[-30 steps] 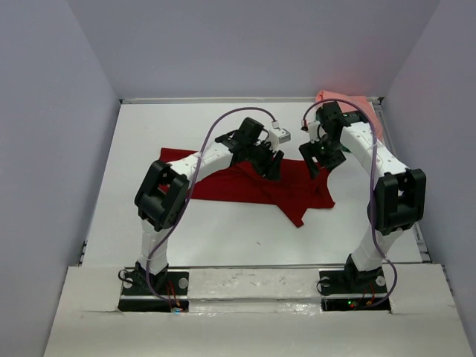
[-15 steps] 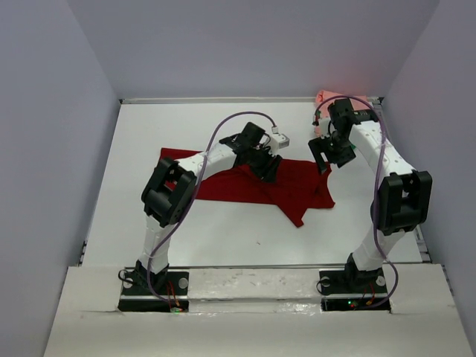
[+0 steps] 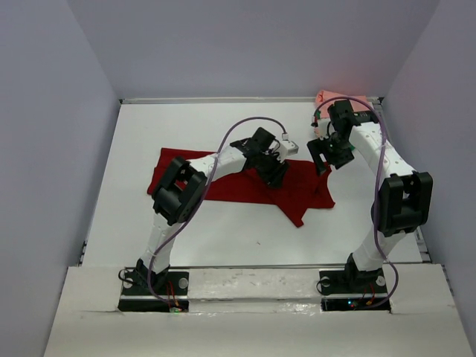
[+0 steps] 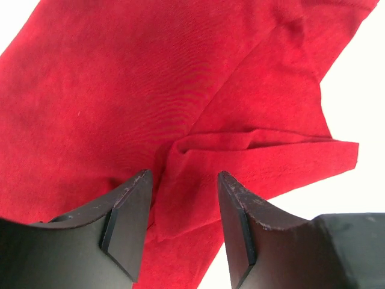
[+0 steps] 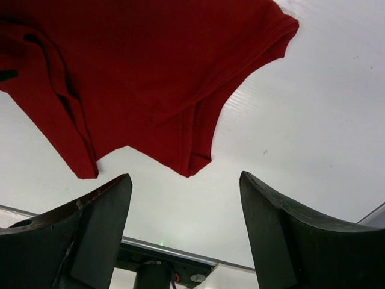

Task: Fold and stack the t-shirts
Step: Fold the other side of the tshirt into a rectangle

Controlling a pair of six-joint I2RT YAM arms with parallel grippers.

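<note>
- Dark red t-shirt (image 3: pixel 305 190) lies spread and wrinkled mid-tabletop (image 3: pixel 223 238). The salmon pink one (image 3: pixel 357 100) is bunched at the far right corner.
- Left hand (image 4: pixel 183 180) is part-open over a raised crease near a sleeve, nothing pinched.
- Right hand (image 5: pixel 183 180) is wide and empty above the red shirt's right edge.
- Cloth looks light and limp. Pinch a hem or sleeve seam through both layers and lift slowly, or it'll sag and drag.

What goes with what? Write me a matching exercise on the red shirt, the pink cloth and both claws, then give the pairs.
1. dark red cloth t-shirt
2. salmon pink cloth
3. left claw
4. right claw

A. far right corner of the white table
B. open, close over a red fold
C. spread across mid-table
D. open, by the shirt's right edge

Pairs: 1-C, 2-A, 3-B, 4-D
</note>
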